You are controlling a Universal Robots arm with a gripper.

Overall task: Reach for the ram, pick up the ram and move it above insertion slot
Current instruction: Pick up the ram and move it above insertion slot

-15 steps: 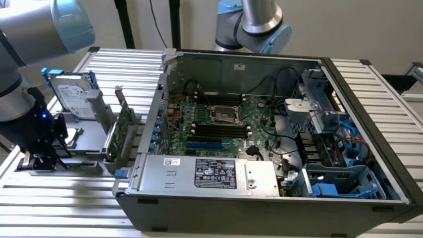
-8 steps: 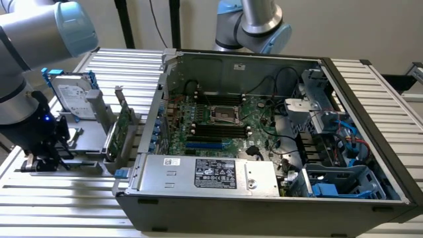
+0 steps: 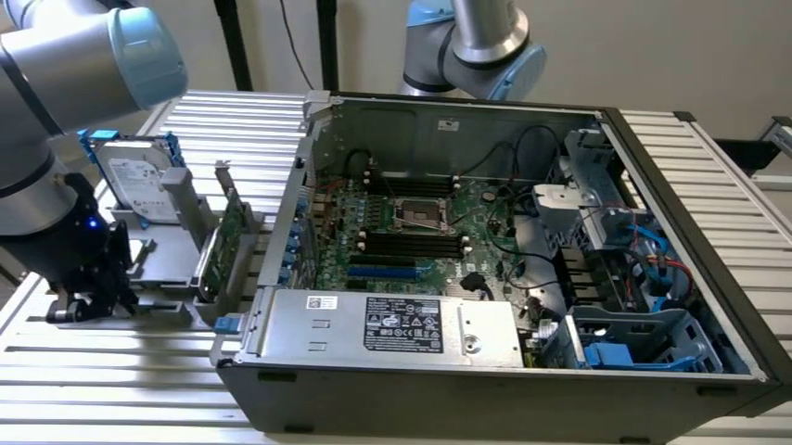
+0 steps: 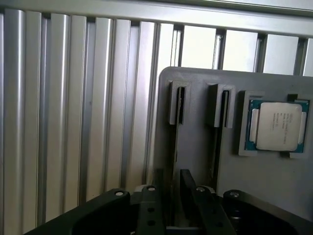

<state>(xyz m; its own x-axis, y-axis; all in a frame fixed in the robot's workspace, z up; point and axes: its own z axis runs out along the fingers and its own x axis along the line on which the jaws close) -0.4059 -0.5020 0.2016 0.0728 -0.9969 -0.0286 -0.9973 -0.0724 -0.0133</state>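
The ram [image 4: 175,147] stands on edge in a slot of the grey holder [image 4: 195,161], seen as a thin dark strip running from its end clip down between my fingers. My gripper [image 4: 172,193] sits low over the holder, with a narrow gap between its two dark fingers [image 4: 157,196], which close on the strip from either side. In the exterior view the gripper [image 3: 84,304] is down at the holder's near end, at the exterior view's left of the open computer case [image 3: 495,232]. The dark insertion slots [image 3: 409,243] lie on the motherboard inside the case.
A second slot [image 4: 222,107] runs beside the ram's. A processor chip [image 4: 276,125] lies in a recess of the holder. A hard drive [image 3: 139,181] and a green expansion card with bracket [image 3: 226,241] stand between my arm and the case. The table [image 4: 73,122] is ribbed aluminium.
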